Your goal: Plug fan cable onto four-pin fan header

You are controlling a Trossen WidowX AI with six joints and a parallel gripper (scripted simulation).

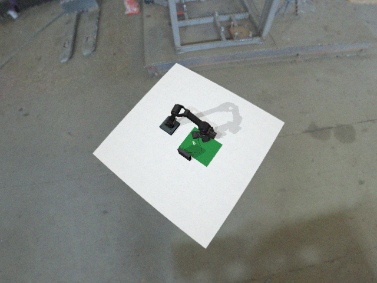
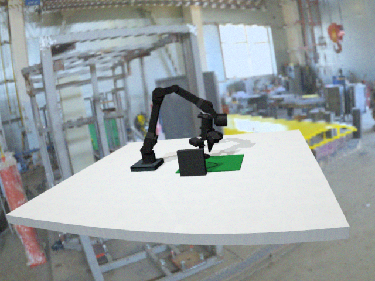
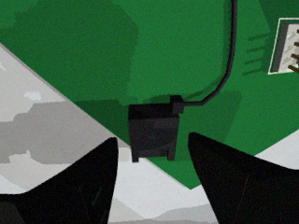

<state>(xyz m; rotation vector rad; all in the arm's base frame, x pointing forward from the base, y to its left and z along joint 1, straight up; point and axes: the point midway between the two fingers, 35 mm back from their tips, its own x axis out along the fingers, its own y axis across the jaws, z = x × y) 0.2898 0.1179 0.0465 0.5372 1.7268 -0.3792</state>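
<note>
The black plug (image 3: pixel 154 126) (image 2: pixel 207 156) is near a corner of the green board (image 3: pixel 182 51) (image 1: pixel 210 155) (image 2: pixel 231 163), its two prongs toward the bottom of the wrist view. The black cable (image 3: pixel 233 42) (image 1: pixel 201 149) leaves its upper right corner. My gripper (image 3: pixel 153 142) (image 2: pixel 206 149) is open above the plug, one fingertip on each side of it in the wrist view, with gaps on both sides. The white four-pin header (image 3: pixel 291 49) (image 1: pixel 194 142) stands on the board, cut off at the wrist view's right edge, with bare pins. The arm hides the plug in the top view.
The dark square fan (image 1: pixel 184 154) (image 2: pixel 192 162) stands upright at the board's edge, at the cable's other end. The arm's base (image 1: pixel 169 125) (image 2: pixel 147 164) is on the white table (image 1: pixel 158 170) (image 2: pixel 187 205), to the left of the board. The cable curves across the board.
</note>
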